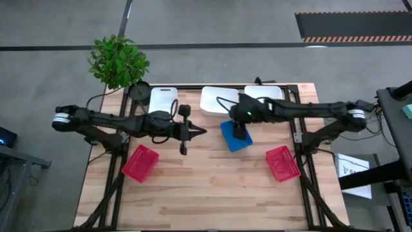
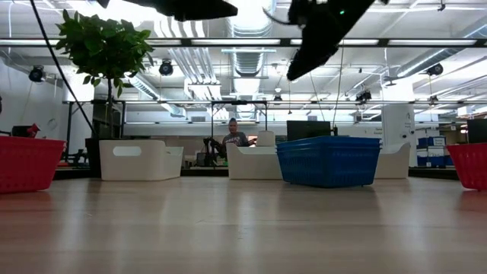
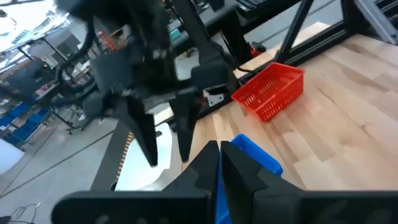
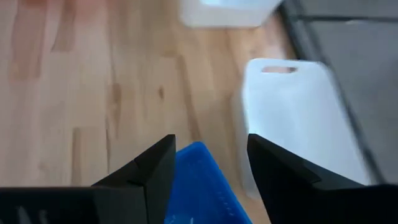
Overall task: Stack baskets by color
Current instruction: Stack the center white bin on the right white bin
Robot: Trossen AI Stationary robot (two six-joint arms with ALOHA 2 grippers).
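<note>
A blue basket (image 1: 233, 138) stands on its bottom on the table near the middle (image 2: 329, 161). My right gripper (image 4: 208, 149) hangs open above it (image 1: 240, 132), clear of it, one finger to each side of a corner (image 4: 199, 177). My left gripper (image 1: 202, 132) is shut and empty (image 3: 219, 149), held above the table, left of the blue basket and pointing at it. Two red baskets sit nearer the front, one left (image 1: 140, 162) and one right (image 1: 282, 162). Three white baskets line the far edge (image 1: 162, 100), (image 1: 217, 100), (image 1: 264, 94).
A dark round pot (image 1: 138, 90) with a leafy plant (image 1: 118, 61) stands at the far left corner. Bare wood (image 1: 206, 193) stretches along the near half of the table, between and in front of the red baskets. A person (image 2: 232, 137) sits in the room behind.
</note>
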